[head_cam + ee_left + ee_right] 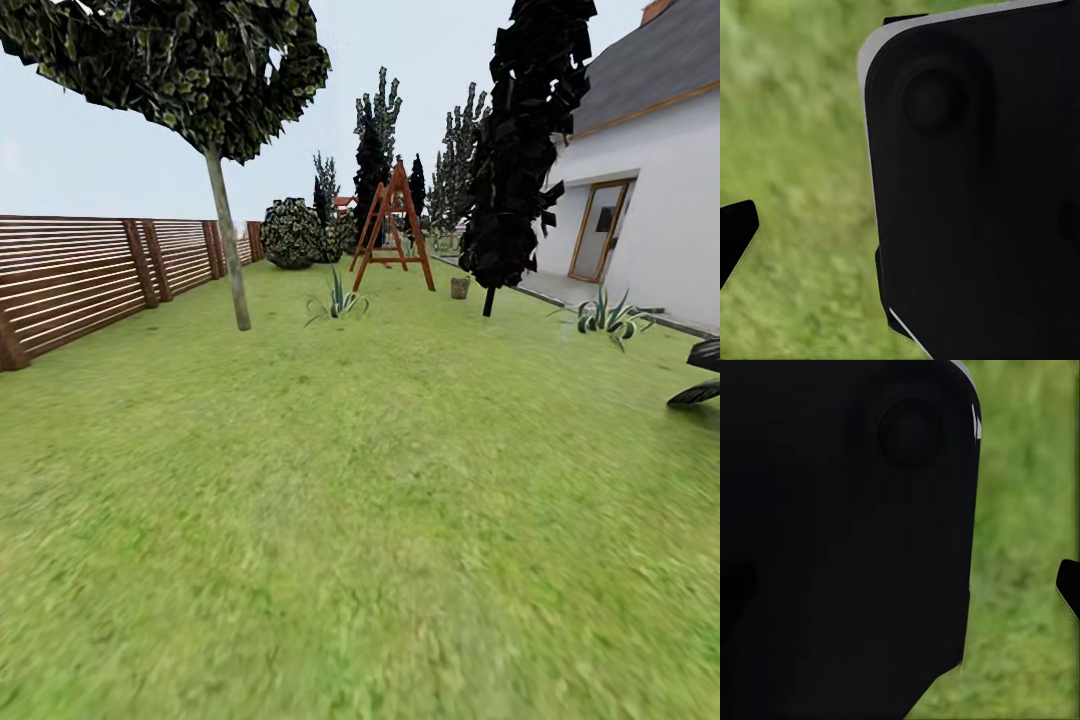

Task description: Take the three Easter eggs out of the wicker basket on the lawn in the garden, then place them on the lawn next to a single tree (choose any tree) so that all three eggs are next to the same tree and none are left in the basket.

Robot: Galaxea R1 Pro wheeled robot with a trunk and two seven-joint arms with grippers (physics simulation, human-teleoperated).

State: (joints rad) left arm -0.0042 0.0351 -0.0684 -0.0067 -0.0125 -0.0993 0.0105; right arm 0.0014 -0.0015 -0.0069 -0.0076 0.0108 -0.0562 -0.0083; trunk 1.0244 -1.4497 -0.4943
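- Green mottled lawn [380, 520] fills the head view from the near edge back to the garden's far end.
- Brown slatted wooden fence [90, 280] runs along the lawn's left edge.
- Thin-trunked tree [228, 245] with a dark leafy crown stands near the fence, left of mid-lawn.
- Narrow black cypress-like tree [520, 150] stands at the right, near the white house [660, 200].
- Red wooden swing frame [393, 228] stands at the far end; a round bush [291, 233] sits to its left.
- Spiky plants: one [337, 300] mid-lawn, one [605, 318] by the house.
- Small brownish pot-like thing [460, 288] beside the cypress, too small to identify; possibly the basket.
- Both wrist views: black robot body up close, blurred grass behind; a dark tip shows at the frame edge in each, so neither claw's opening nor any load is readable.
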